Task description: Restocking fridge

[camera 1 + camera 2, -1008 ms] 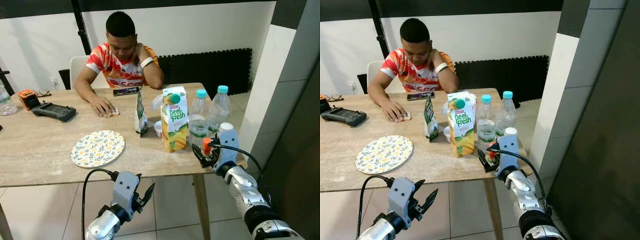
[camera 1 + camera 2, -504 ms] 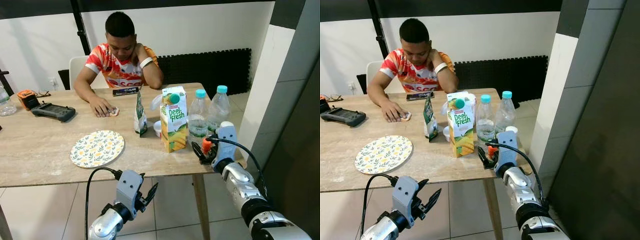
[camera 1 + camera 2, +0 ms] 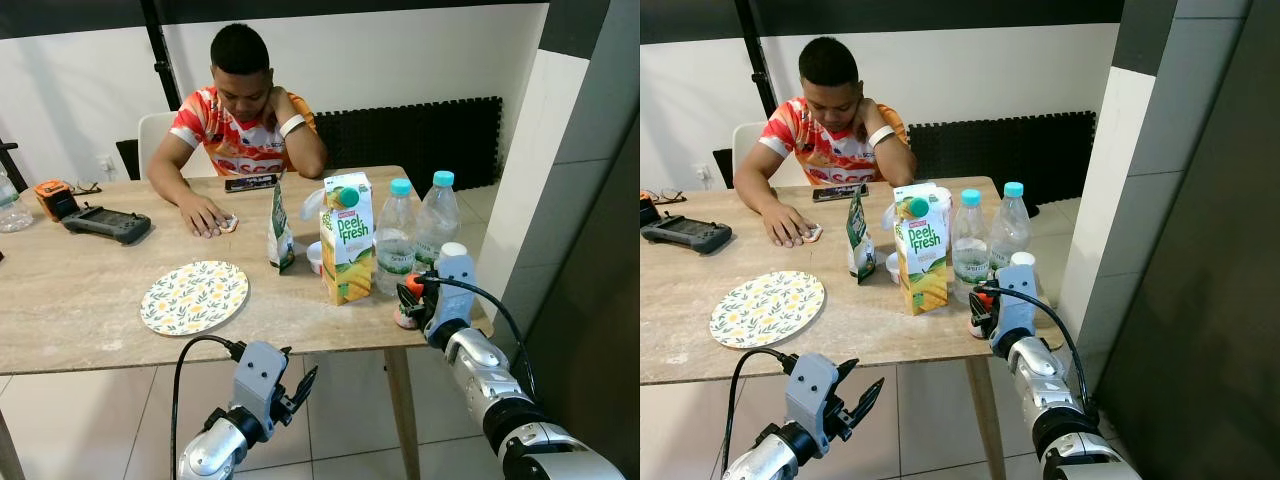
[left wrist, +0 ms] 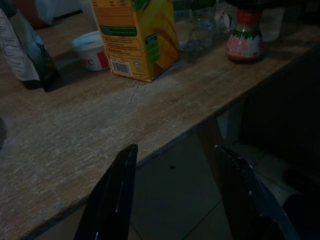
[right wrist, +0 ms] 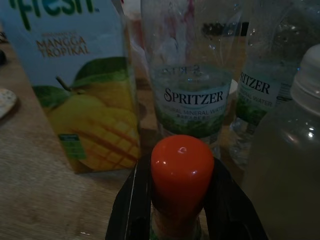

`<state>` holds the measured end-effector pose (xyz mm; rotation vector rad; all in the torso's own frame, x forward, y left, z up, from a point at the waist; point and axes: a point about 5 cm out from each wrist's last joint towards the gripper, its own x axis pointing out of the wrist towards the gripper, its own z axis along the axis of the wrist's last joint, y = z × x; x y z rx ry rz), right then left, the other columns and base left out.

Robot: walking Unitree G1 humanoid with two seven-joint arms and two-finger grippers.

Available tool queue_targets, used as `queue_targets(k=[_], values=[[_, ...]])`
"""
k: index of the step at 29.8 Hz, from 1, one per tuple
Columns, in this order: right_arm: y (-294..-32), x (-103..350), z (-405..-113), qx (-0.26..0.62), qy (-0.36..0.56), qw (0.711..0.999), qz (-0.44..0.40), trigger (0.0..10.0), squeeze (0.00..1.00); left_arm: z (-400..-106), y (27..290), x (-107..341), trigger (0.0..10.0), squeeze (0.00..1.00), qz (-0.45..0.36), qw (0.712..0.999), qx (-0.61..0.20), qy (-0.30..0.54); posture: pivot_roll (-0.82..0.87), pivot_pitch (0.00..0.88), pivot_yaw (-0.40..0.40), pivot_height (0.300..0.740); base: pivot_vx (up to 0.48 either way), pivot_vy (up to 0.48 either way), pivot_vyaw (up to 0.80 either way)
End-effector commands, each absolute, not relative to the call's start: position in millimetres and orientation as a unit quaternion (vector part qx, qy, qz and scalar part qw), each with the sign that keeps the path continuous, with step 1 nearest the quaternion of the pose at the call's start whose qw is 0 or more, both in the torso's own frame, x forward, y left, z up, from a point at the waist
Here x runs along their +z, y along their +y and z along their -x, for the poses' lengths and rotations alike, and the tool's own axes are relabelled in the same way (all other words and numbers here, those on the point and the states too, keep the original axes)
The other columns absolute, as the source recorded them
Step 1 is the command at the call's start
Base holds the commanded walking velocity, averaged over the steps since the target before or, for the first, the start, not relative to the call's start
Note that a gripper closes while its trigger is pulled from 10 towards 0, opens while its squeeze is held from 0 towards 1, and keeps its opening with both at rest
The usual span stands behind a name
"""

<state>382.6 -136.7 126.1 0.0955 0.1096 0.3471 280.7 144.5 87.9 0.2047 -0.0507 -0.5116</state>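
Nearby, juice carton [image 3: 347, 240] (bottles [image 3: 396, 235] beside).

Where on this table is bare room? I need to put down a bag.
Bare wood lies in front of the plate along the near table edge, and between the plate and the controller. The right end is crowded: juice carton, two water bottles, pouch, and the right tool closed on a small red-capped bottle.
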Motion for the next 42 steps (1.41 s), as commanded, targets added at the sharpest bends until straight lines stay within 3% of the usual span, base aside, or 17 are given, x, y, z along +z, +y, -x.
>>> queue_targets(k=[1, 6, 9, 14, 17, 18, 22, 25, 28, 32, 38, 42], values=[[-139, 126, -381, 0.171, 0.042, 0.983, -0.059, 0.0, 0.00, -279, 140, 82, 10.0, 0.00, -0.105, 0.960, -0.260, -0.015, -0.09, 0.080, 0.018, 0.740, 0.000, 0.000, 0.00], [-142, 128, -378, 0.201, 0.020, 0.976, -0.079, 0.0, 0.00, -281, 139, 83, 10.0, 0.00, -0.102, 0.959, -0.264, -0.017, -0.09, 0.077, 0.023, 0.740, 0.000, 0.000, 0.00], [-140, 127, -366, 0.301, 0.014, 0.947, -0.110, 0.0, 0.00, -282, 137, 85, 10.0, 0.00, -0.094, 0.956, -0.277, -0.019, -0.10, 0.071, 0.031, 0.740, 0.000, 0.000, 0.00], [-141, 127, -357, 0.361, 0.020, 0.922, -0.143, 0.0, 0.00, -283, 137, 83, 10.0, 0.00, -0.093, 0.954, -0.283, -0.013, -0.10, 0.068, 0.040, 0.740, 0.000, 0.000, 0.00], [-150, 123, -333, 0.460, 0.054, 0.868, -0.176, 0.0, 0.00, -282, 138, 77, 10.0, 0.00, -0.100, 0.952, -0.290, 0.002, -0.11, 0.069, 0.045, 0.740, 0.000, 0.000, 0.00], [-150, 123, -333, 0.460, 0.054, 0.868, -0.176, 0.0, 0.00, -282, 138, 77, 10.0, 0.00, -0.100, 0.952, -0.290, 0.002, -0.11, 0.069, 0.045, 0.740, 0.000, 0.000, 0.00], [-161, 92, -303, 0.530, 0.164, 0.822, -0.128, 0.0, 0.00, -280, 150, 64, 10.0, 0.00, -0.139, 0.953, -0.268, 0.027, -0.11, 0.072, 0.054, 0.740, 0.000, 0.000, 0.00], [-162, 85, -298, 0.534, 0.184, 0.817, -0.116, 0.0, 0.00, -279, 152, 61, 10.0, 0.00, -0.139, 0.954, -0.263, 0.035, -0.11, 0.072, 0.055, 0.740, 0.000, 0.000, 0.00], [-165, 63, -289, 0.514, 0.235, 0.821, -0.075, 0.0, 0.00, -276, 160, 51, 10.0, 0.00, -0.137, 0.958, -0.244, 0.065, -0.11, 0.071, 0.056, 0.740, 0.000, 0.000, 0.00], [-172, 28, -283, 0.420, 0.293, 0.859, -0.006, 0.0, 0.00, -274, 180, 26, 10.0, 0.00, -0.140, 0.965, -0.166, 0.147, -0.11, 0.068, 0.052, 0.740, 0.000, 0.000, 0.00], [-176, 2, -280, 0.292, 0.315, 0.901, 0.069, 0.0, 0.00, -273, 201, 0, 10.0, 0.00, -0.115, 0.961, -0.059, 0.243, -0.11, 0.067, 0.046, 0.740, 0.000, 0.000, 0.00], [-179, -8, -277, 0.226, 0.318, 0.916, 0.091, 0.0, 0.00, -270, 200, -12, 10.0, 0.00, -0.105, 0.953, -0.038, 0.281, -0.11, 0.067, 0.037, 0.740, 0.000, 0.000, 0.00]])
